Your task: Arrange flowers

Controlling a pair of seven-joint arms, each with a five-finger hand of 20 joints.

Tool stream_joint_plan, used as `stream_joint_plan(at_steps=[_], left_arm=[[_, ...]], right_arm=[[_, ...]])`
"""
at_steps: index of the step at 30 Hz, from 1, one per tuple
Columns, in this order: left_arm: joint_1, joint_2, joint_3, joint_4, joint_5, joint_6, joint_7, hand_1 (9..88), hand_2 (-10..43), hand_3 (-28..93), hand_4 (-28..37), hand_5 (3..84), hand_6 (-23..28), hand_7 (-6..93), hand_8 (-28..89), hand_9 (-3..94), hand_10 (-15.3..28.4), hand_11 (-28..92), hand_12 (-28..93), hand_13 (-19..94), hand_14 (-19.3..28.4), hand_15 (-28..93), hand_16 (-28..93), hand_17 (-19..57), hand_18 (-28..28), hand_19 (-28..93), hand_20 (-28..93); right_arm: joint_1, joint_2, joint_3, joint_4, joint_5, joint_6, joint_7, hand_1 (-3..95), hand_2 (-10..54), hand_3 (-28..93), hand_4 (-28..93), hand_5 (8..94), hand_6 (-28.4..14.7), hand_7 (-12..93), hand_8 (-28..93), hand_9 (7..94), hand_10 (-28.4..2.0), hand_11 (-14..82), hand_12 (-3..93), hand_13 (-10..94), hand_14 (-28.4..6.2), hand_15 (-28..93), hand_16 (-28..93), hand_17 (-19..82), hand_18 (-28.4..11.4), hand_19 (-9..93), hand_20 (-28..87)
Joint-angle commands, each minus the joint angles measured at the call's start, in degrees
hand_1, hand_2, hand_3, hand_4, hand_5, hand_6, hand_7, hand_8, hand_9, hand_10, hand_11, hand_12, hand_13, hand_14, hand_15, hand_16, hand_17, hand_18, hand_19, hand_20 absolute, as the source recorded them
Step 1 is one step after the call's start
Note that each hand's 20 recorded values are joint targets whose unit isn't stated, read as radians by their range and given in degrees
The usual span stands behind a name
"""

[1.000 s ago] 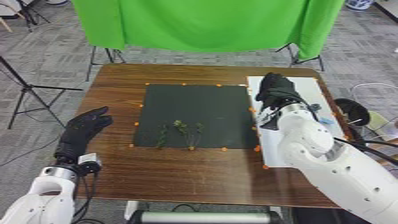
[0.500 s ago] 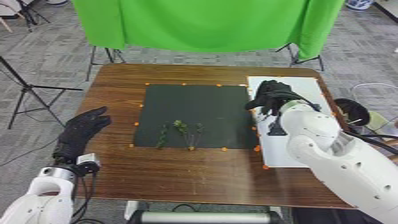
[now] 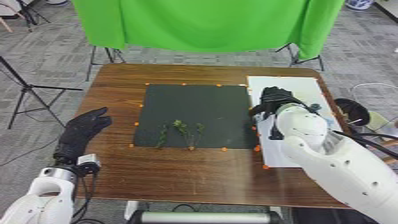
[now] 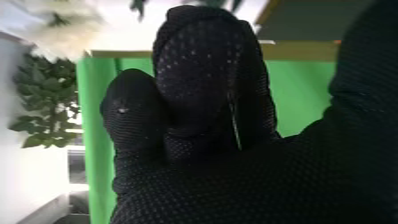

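While the right hand extends its fingers loosely over the white sheet, the left hand's rest open.

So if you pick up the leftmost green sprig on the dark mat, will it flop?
That thin sprig would probably be light and bend a bit. Its small leaves might tear if squeezed. Lying flat, it could slide if pushed.

I can't make out any lettering from my end — no label, brand, number or sign is readable in either of my views.
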Motion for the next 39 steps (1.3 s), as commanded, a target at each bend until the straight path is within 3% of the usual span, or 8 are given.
stream_joint_plan(at_steps=[1, 15, 19, 29, 35, 39], left_arm=[[0.0, -0.12, 0.47, -0.06, -0.06, -0.37, -0.01, 27.4, -9.5, 70, -21.1, 48.0, 2.0, 15.8, -7, 48.0, 12.5, 21, 14, 37, 15.7, 18, 1, 6.4, 12.3, 11, 19], [-0.4, -0.28, 0.76, 0.16, -0.04, -0.75, -0.05, 27.4, -9.5, 70, -21.2, 48.1, 2.0, 15.7, -7, 48.1, 12.6, 21, 14, 37, 15.7, 18, 1, 6.4, 12.3, 11, 19], [-1.1, -0.25, 1.27, 0.44, 0.01, -0.67, -0.19, 27.4, -9.5, 70, -21.0, 48.1, 2.0, 15.7, -7, 48.1, 12.6, 21, 14, 37, 15.5, 18, 1, 6.4, 12.3, 11, 19], [-1.0, -0.48, 1.27, 0.33, -0.09, -0.67, -0.25, 27.5, -9.5, 70, -21.1, 48.0, 2.0, 15.7, -7, 48.0, 12.6, 21, 14, 37, 15.6, 18, 1, 6.4, 12.3, 11, 19], [-0.7, -0.67, 1.14, 0.14, -0.26, -0.46, -0.27, 27.6, -9.5, 70, -21.1, 48.1, 2.2, 15.6, -7, 47.9, 12.6, 21, 14, 37, 15.6, 18, 1, 6.4, 12.3, 11, 19], [-1.3, -0.63, 1.48, 0.46, -0.1, -0.69, -0.5, 27.6, -9.5, 70, -21.1, 48.1, 2.2, 15.6, -7, 48.0, 12.6, 21, 14, 37, 15.6, 18, 1, 6.4, 12.3, 11, 19]], right_arm=[[0.3, -1.2, -1.7, 4.9, -3.0, 7.1, 3.2, 35.0, -8.4, 64, -10, 61.1, -2.2, 13, -7, 79.8, -17.0, 11.7, 14.1, 94, -2.8, 54, 26, 69, -9.0, 93, 38], [-1.8, -3.2, -0.6, 6.6, -0.5, 8.5, 5.0, 40.9, -9.5, 66, -11, 65.1, -1.6, 16, -8, 84.8, -15.4, 14.3, 15.5, 94, -2.1, 57, 22, 71, -7.6, 93, 36], [-1.9, -4.6, -0.6, 7.6, 0.0, 8.6, 4.8, 50.3, -9.5, 62, -10, 68.3, -3.6, 16, 8, 87.6, -14.1, 15.7, 18.5, 94, -1.6, 58, 21, 72, -7.1, 93, 35], [-3.0, -5.9, 0.8, 8.0, 4.9, 8.2, 4.4, 60.3, -9.2, 64, 0, 74.7, -4.1, 16, 13, 90.4, -12.1, 8.3, 27.0, 94, -0.8, 57, 20, 73, -5.1, 90, 33], [-4.4, -4.9, 0.2, 8.4, 4.7, 16.0, 0.1, 59.5, -9.0, 66, 3, 77.0, -2.9, 20, 14, 90.9, -11.0, 12.8, 34.7, 94, -0.7, 54, 24, 72, -5.4, 87, 42], [-4.5, -4.2, -1.1, 9.0, 3.9, 24.5, -2.5, 58.3, -9.4, 68, 5, 78.2, -3.1, 22, 15, 91.5, -10.9, 14.1, 37.8, 94, -0.3, 54, 26, 72, -5.5, 86, 43]])
